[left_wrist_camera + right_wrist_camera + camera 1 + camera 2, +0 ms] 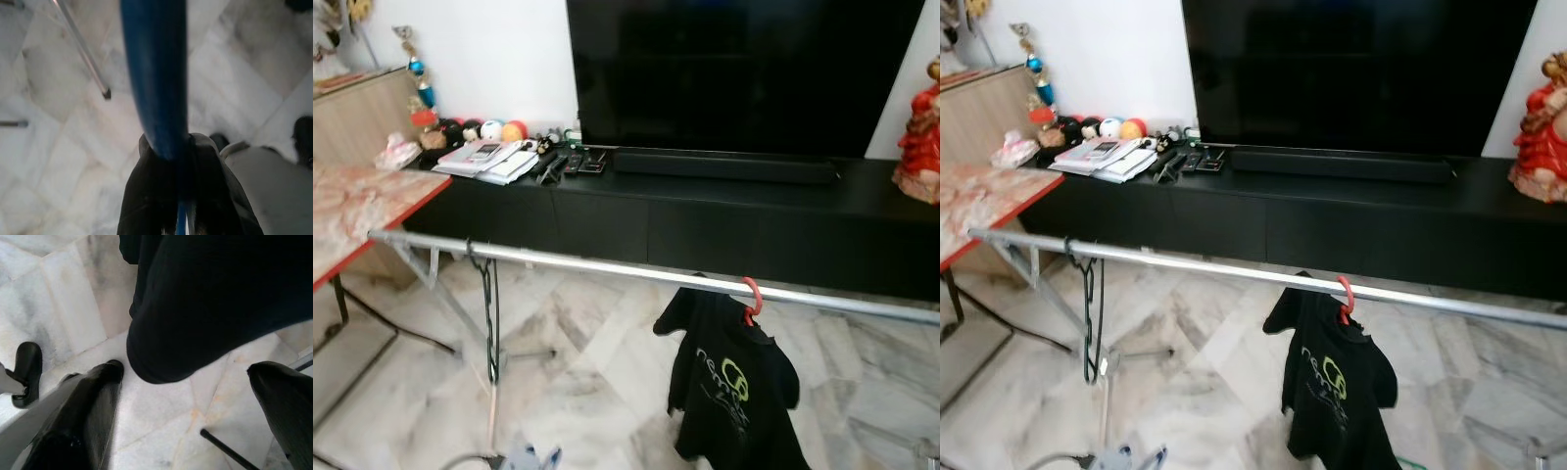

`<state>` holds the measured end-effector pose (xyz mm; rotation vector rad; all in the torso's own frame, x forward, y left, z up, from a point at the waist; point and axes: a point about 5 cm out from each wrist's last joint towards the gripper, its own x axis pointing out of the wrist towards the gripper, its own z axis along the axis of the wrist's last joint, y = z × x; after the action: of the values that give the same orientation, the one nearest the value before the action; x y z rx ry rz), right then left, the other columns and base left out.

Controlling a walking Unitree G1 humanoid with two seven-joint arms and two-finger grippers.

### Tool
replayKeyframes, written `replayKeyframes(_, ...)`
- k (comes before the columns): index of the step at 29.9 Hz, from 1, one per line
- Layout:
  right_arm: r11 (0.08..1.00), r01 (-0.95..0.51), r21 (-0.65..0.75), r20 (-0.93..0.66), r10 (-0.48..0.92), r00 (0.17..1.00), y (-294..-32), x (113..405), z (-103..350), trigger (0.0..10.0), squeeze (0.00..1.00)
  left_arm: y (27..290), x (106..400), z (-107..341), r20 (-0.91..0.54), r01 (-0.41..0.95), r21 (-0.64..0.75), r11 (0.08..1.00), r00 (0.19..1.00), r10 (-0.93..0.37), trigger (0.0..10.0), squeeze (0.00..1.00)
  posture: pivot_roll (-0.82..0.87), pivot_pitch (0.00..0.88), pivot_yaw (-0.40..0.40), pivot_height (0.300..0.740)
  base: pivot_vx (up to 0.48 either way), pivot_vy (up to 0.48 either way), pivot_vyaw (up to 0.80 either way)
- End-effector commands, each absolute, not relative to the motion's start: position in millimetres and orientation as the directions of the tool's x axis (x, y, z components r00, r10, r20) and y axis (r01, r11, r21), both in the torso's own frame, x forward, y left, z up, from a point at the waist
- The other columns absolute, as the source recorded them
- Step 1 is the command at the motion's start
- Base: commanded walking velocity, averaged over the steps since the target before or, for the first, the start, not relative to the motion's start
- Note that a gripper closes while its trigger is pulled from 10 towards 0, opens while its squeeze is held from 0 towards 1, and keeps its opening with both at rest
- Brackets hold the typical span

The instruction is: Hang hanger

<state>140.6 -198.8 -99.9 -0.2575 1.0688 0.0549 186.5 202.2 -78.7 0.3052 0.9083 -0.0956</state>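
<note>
A silver rail (607, 266) runs across in front of me at waist height. A black T-shirt (734, 392) with green print hangs from it on a red hanger (751, 299), right of the middle. An empty dark hanger (489, 313) hangs near the rail's left end. In the left wrist view my left gripper (171, 144) is shut on a blue hanger (156, 73), held low over the marble floor. My right gripper (185, 369) is open, with one finger (98, 396) on each side just below the T-shirt's hem (195, 323).
Behind the rail stands a long black TV console (705, 220) with a large TV (744, 69), soundbar, remotes, papers and balls. A red figurine (920, 137) sits at its right end. A red-edged marble table (362, 211) is at the left. Rack legs (440, 294) slant to the floor.
</note>
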Motion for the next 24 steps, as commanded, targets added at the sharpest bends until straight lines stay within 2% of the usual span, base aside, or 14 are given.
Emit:
replayKeyframes(1, 0.967, -0.177, -0.181, -0.874, -0.076, 0.479, -198.3, 140.0, -100.3, 10.0, 0.0, 202.1, 196.5, -73.0, -0.759, 0.214, 0.245, 0.946, 0.649, 0.05, 10.0, 0.0, 0.01, 0.005, 0.043, 0.74, 0.0, 0.0, 0.0)
replayKeyframes(3, 0.967, -0.18, -0.181, -0.875, -0.075, 0.478, -198.4, 139.9, -100.3, 10.0, 0.0, 202.3, 210.5, -64.3, -0.716, 0.206, 0.259, 0.944, 0.697, 0.044, 10.0, 0.0, 0.01, 0.005, 0.041, 0.74, 0.0, 0.0, 0.0)
replayKeyframes(4, 0.967, -0.182, -0.181, -0.875, -0.075, 0.478, -198.5, 139.8, -100.3, 10.0, 0.0, 199.7, 226.1, -53.5, -0.662, 0.197, 0.241, 0.95, 0.75, 0.012, 10.0, 0.0, 0.01, 0.006, 0.041, 0.74, 0.0, 0.0, 0.0)
replayKeyframes(7, 0.966, -0.183, -0.181, -0.875, -0.074, 0.478, -198.4, 139.8, -100.3, 10.0, 0.0, 194.5, 239.9, -43.3, -0.613, 0.219, 0.22, 0.951, 0.789, -0.04, 10.0, 0.0, 0.01, 0.006, 0.041, 0.74, 0.0, 0.0, 0.0)
replayKeyframes(9, 0.966, -0.185, -0.182, -0.875, -0.073, 0.478, -198.4, 139.9, -100.3, 10.0, 0.0, 185.4, 252.1, -33.4, -0.572, 0.289, 0.187, 0.939, 0.809, -0.136, 10.0, 0.0, 0.01, 0.006, 0.041, 0.74, 0.0, 0.0, 0.0)
replayKeyframes(10, 0.966, -0.186, -0.182, -0.875, -0.073, 0.478, -198.6, 139.9, -100.2, 10.0, 0.0, 178.5, 257.6, -27.4, -0.551, 0.381, 0.202, 0.902, 0.806, -0.217, 10.0, 0.0, 0.01, 0.005, 0.043, 0.74, 0.0, 0.0, 0.0)
replayKeyframes(13, 0.965, -0.187, -0.183, -0.875, -0.073, 0.478, -198.9, 139.9, -100.2, 10.0, 0.0, 174.4, 265.9, -16.8, -0.506, 0.455, 0.257, 0.853, 0.815, -0.283, 10.0, 0.0, 0.01, 0.003, 0.043, 0.74, 0.0, 0.0, 0.0)
replayKeyframes(16, 0.964, -0.191, -0.183, -0.875, -0.072, 0.478, -198.9, 140.2, -100.1, 10.0, 0.0, 182.6, 287.0, 8.2, -0.373, 0.342, 0.241, 0.908, 0.897, -0.239, 10.0, 0.0, 0.01, 0.0, 0.042, 0.74, 0.0, 0.0, 0.0)
replayKeyframes(21, 0.963, -0.198, -0.184, -0.876, -0.07, 0.477, -199.2, 140.2, -100.1, 10.0, 0.0, 185.1, 307.5, 33.2, -0.265, 0.272, 0.246, 0.93, 0.942, -0.206, 10.0, 0.0, 0.02, 0.0, 0.039, 0.74, 0.0, 0.0, 0.0)
replayKeyframes(24, 0.962, -0.201, -0.185, -0.876, -0.069, 0.477, -199.1, 140.1, -100.1, 10.0, 0.0, 182.9, 330.0, 62.0, -0.162, 0.223, 0.228, 0.948, 0.969, -0.189, 10.0, 0.0, 0.01, 0.0, 0.043, 0.74, 0.0, 0.0, 0.0)
